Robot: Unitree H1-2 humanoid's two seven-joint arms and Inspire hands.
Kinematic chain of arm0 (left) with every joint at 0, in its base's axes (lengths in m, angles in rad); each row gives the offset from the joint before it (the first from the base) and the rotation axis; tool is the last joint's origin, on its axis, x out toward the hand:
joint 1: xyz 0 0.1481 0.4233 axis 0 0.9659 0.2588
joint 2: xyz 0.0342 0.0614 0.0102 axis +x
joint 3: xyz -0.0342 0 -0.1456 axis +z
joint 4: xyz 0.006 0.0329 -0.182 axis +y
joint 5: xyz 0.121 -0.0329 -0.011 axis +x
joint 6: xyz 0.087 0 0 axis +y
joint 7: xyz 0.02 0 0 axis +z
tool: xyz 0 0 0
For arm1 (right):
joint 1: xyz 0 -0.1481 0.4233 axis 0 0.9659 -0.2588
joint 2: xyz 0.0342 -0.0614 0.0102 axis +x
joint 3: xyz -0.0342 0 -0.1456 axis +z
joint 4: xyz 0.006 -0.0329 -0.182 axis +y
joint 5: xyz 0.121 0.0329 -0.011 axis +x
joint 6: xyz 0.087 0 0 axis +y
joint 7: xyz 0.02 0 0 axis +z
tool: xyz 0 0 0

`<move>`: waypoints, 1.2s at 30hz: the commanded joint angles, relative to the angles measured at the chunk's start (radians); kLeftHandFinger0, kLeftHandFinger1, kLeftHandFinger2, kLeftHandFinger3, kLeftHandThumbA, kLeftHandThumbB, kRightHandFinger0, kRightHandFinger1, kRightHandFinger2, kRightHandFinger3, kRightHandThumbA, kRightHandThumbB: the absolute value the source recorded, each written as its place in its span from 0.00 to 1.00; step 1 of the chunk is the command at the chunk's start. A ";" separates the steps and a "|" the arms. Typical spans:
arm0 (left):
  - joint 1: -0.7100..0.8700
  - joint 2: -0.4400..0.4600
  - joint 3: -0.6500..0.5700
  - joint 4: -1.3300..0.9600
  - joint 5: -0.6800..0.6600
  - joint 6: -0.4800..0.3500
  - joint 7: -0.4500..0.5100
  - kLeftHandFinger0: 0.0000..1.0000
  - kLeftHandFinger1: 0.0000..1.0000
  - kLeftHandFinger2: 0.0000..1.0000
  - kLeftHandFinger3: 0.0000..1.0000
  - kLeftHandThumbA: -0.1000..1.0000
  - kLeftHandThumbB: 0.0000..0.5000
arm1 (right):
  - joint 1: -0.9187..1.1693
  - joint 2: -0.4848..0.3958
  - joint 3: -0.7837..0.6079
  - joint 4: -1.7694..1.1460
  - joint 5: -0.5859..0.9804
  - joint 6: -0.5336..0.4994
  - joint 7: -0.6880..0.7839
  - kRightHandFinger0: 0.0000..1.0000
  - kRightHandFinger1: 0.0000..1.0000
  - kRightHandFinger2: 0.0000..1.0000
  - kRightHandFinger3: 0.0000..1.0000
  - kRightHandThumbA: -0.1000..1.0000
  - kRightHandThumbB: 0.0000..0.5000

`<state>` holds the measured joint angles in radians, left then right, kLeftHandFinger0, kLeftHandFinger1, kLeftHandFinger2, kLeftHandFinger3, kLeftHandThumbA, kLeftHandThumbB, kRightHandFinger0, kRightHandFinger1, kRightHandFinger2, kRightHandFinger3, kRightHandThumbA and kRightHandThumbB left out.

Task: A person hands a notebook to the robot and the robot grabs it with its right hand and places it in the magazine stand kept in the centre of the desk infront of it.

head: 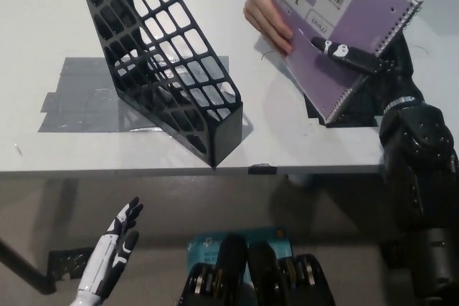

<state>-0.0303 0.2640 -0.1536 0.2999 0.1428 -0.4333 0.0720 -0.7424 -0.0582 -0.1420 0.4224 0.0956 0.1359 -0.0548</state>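
From the head view, the purple spiral notebook (337,30) hangs tilted above the far right of the desk (301,145), caught between two holders; a person's hand (267,19) grips its left edge, and the robot's black right hand (366,62) is clasped on its near right side by the spiral binding, one finger lying across the cover; so the handover looks about half made, since the person has not let go. The black lattice magazine stand (161,69) stands to the left of the notebook, well apart from it, leaning over a grey taped patch (79,102) on the desk; nothing is in it that I can see. The white left hand (115,249) rests low at the near left, below the desk edge, loose and holding nothing. Left to do, I judge: the person's release, the carry leftward, and the drop into the stand's open top.
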 commanded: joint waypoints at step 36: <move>-0.022 0.021 0.009 -0.004 -0.014 -0.037 0.013 1.00 1.00 1.00 1.00 1.00 1.00 | -0.051 0.243 -0.149 -0.702 0.336 0.135 -0.135 0.00 0.00 0.00 0.00 0.93 0.11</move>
<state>-0.0470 0.2652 -0.1526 0.3017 0.1396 -0.4333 0.0716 -0.6946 0.1531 -0.3149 -0.2085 0.3829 0.2778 -0.1589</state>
